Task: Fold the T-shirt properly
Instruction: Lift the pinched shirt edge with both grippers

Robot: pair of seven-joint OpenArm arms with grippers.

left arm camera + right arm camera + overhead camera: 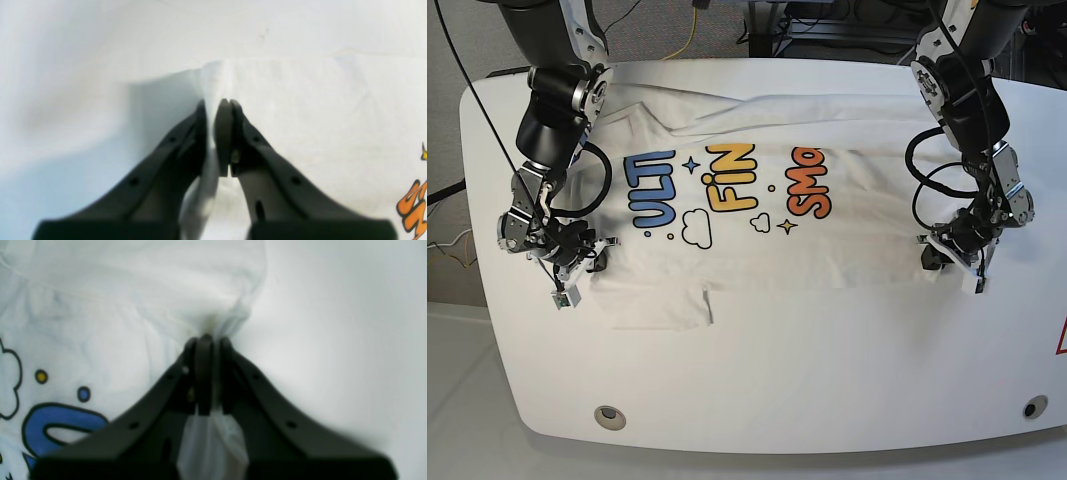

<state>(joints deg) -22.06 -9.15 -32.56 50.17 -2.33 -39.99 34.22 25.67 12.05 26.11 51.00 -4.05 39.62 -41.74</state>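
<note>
The white T-shirt lies spread print-up across the table, its upper part folded down over the blue, yellow and orange words. My left gripper is shut on a pinched ridge of the T-shirt, with the cloth running back between the fingers. In the base view the left gripper sits low at the shirt's right edge. My right gripper is shut on a bunched edge of the T-shirt, beside the blue letter. In the base view the right gripper is at the shirt's left edge.
The white table has rounded corners and two small round holes near its front edge, one at the left and one at the right. Cables and dark equipment sit behind the table's far edge. Both arms reach down from the back corners.
</note>
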